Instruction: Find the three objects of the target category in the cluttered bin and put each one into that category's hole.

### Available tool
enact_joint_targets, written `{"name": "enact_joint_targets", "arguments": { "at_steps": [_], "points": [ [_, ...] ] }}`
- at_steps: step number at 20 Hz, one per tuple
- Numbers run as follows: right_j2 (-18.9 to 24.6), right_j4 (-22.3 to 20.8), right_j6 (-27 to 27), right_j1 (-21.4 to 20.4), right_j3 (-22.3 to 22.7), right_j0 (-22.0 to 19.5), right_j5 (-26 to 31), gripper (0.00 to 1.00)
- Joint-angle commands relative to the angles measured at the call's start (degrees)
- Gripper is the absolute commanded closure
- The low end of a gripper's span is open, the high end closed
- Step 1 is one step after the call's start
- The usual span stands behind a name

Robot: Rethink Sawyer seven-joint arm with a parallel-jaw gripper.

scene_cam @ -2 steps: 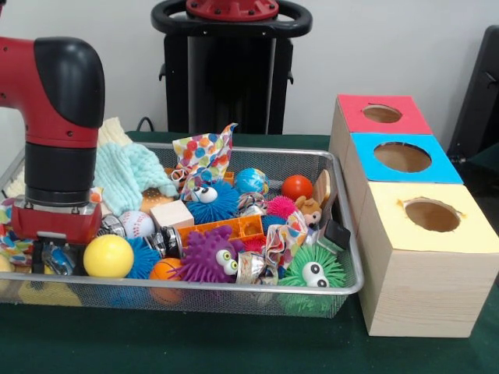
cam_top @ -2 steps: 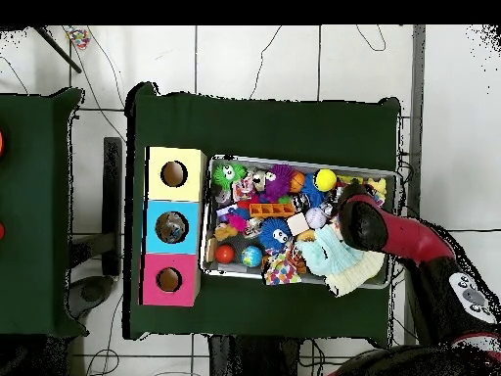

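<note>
Front view, tool (scene_cam @ -2 steps: 53,257) low in bin (scene_cam @ -2 steps: 343,282), yellow ball (scene_cam @ -2 steps: 108,255) just beside, gripper open.

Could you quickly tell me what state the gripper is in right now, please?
Gripper: down in the bin beside the yellow ball, open.

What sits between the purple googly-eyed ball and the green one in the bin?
In the front view, a shiny crinkled wrapper lies between the purple spiky ball and the green spiky ball.
</note>
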Motion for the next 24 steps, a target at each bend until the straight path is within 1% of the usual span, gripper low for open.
{"name": "enact_joint_targets", "arguments": {
  "at_steps": [1,3,6,8,12,15,20,24],
  "points": [
    [-4.56,-4.44,1.61,12.22,2.61,-3.12,5.69,1.0],
    [-5.05,-4.11,2.09,10.55,4.03,-2.63,6.32,1.0],
    [-4.68,-3.67,2.23,8.6,5.81,-2.67,7.14,1.0],
    [-4.47,-4.12,2.59,8.2,6.47,-2.85,5.53,1.0],
    [-4.08,-4.39,2.85,8.22,6.81,-3.13,4.27,1.0],
    [-3.74,-4.25,2.6,7.73,7.08,-3.15,4.73,1.0],
    [-3.76,-2.83,2.59,4.01,9.16,-2.44,7.9,1.0],
    [-3.29,-1.68,2.72,-0.3,12.33,-2.31,10.14,1.0]
  ]
}}
